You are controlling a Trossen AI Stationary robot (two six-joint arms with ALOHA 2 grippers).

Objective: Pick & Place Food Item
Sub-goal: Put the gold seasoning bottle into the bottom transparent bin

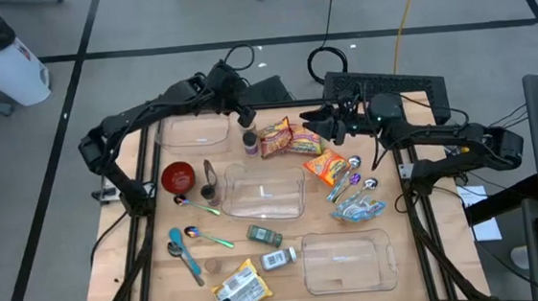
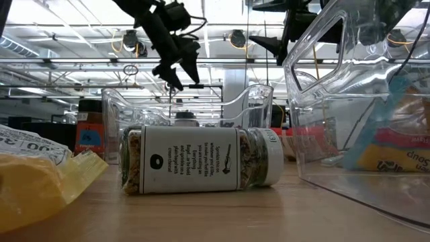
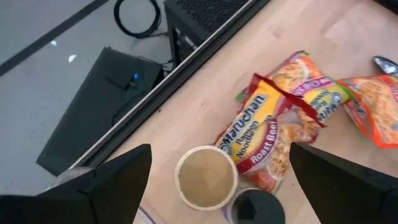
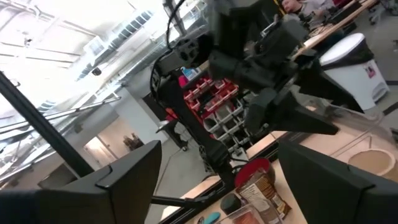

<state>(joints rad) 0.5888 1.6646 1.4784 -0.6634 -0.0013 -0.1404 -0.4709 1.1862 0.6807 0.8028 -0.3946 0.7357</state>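
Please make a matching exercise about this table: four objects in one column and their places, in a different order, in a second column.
Objects:
1. red bowl
2. yellow packet
3. left gripper
4. orange packet

Places:
A. near edge of the table
B. above the small jars at the far edge
C. left side, beside a clear tray
D. right of the centre tray, next to spoons

Pairs: 1-C, 2-A, 3-B, 4-D

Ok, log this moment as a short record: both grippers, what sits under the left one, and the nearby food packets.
left gripper: open, holding nothing, at the table's far edge above two jars
jars: tan-lidded jar beside dark-lidded jar, both upright
right gripper: open, empty, raised over the table's far right part
ramen packets: lying flat beside the jars, between the two grippers
orange packet: flat, right of the centre clear container
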